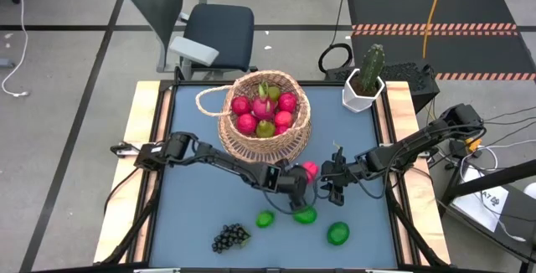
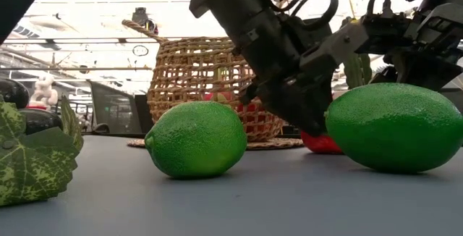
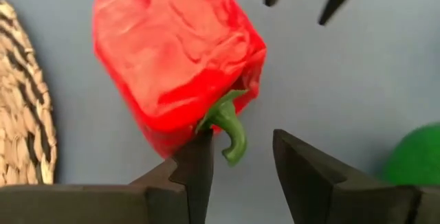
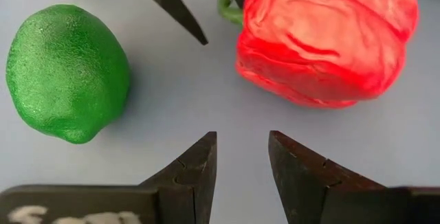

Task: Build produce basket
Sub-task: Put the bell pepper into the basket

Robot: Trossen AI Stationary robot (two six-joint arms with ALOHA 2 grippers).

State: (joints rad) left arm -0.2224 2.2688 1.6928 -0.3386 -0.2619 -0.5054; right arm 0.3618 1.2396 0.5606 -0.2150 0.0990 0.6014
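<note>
The woven basket (image 1: 265, 115) stands at the table's far middle with several red and green fruits in it. A red pepper (image 3: 179, 59) lies on its side on the table just in front of the basket. Its green stem (image 3: 232, 131) points between the fingers of my left gripper (image 3: 240, 148), which is open and slants down at it. My right gripper (image 4: 242, 148) is open with nothing between its fingers, a little to the right of the pepper (image 4: 326, 42). Three limes (image 1: 265, 218) (image 1: 305, 215) (image 1: 337, 233) and a dark grape bunch (image 1: 230, 238) lie near the front edge. My left gripper has one fingertip (image 3: 201, 152) close against the pepper's stem end (image 3: 180, 138), beside the green stem. I cannot tell whether it touches. The other finger stands clear of the stem. The pepper lies on the table.
A white pot with a cactus (image 1: 363, 82) stands at the far right corner. The basket's looped handle (image 1: 211, 99) sticks out to the left. One lime (image 4: 67, 73) lies close beside my right gripper. Bare blue table (image 1: 193, 198) shows at the left and near left.
</note>
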